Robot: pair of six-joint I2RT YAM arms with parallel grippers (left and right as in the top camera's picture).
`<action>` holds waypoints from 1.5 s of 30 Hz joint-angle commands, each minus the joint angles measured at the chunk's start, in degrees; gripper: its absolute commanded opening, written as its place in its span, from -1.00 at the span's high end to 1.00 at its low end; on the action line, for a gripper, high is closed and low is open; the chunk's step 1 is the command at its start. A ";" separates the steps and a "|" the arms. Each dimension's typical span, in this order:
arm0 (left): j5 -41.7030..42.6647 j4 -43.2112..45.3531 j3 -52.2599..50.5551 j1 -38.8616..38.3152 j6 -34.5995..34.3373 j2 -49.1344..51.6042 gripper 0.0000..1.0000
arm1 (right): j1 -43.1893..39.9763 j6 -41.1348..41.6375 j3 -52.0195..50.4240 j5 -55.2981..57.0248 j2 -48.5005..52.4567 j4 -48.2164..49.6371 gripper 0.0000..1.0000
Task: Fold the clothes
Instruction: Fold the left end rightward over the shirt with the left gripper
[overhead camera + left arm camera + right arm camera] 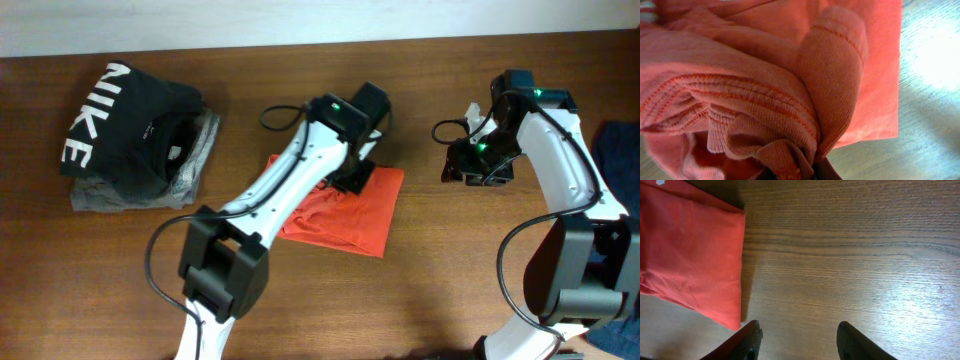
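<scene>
Pinching a bunched fold of the red-orange T-shirt point(355, 225), the left tool point(350, 178) is clamped tight on the cloth, probably to draw that edge over the part-folded shirt lying mid-bench point(440, 290). The right tool point(799, 336) hangs half open and empty over bare wood, apart from the shirt and clear of the fold.

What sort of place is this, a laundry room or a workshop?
Likely a robotics lab bench: two robot arms stand at a wooden table, the left gripper pinching a red-orange T-shirt, with a black NIKE garment piled on a grey garment.
</scene>
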 commanded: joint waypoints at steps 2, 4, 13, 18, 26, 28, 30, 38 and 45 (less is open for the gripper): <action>-0.48 1.92 0.39 -3.30 -1.14 1.53 0.97 | -0.22 -0.13 0.90 -0.15 -0.66 -0.26 -0.08; -0.48 2.89 0.39 -4.48 -1.11 1.57 0.97 | -0.22 -0.13 0.90 -0.15 -0.66 -0.26 -0.08; -0.70 4.35 0.33 -6.23 -1.07 1.57 0.96 | -0.22 -0.13 0.87 -0.15 -0.66 -0.26 -0.08; -1.57 3.30 0.42 -5.60 -1.11 1.55 0.99 | -0.22 -0.09 0.83 -0.13 -0.66 -1.07 -0.06; -1.46 1.84 1.11 -3.04 -1.11 1.55 0.99 | -0.20 1.79 -9.03 -10.12 -0.61 5.92 0.92; -1.07 1.75 1.33 -2.95 -1.09 1.55 0.99 | -0.20 1.84 -12.96 -13.33 -0.61 10.51 0.92; -0.24 1.68 1.70 -2.95 -1.09 1.55 0.99 | -0.20 1.81 -17.11 -17.09 -0.61 15.85 0.92; 4.24 -0.48 4.68 -2.95 -1.09 1.55 0.99 | -0.20 2.49 -29.11 -24.55 -0.59 33.14 0.92; 11.10 -3.78 10.91 -3.43 -0.92 1.55 0.99 | -0.20 3.76 -31.74 -22.45 -0.59 36.22 0.92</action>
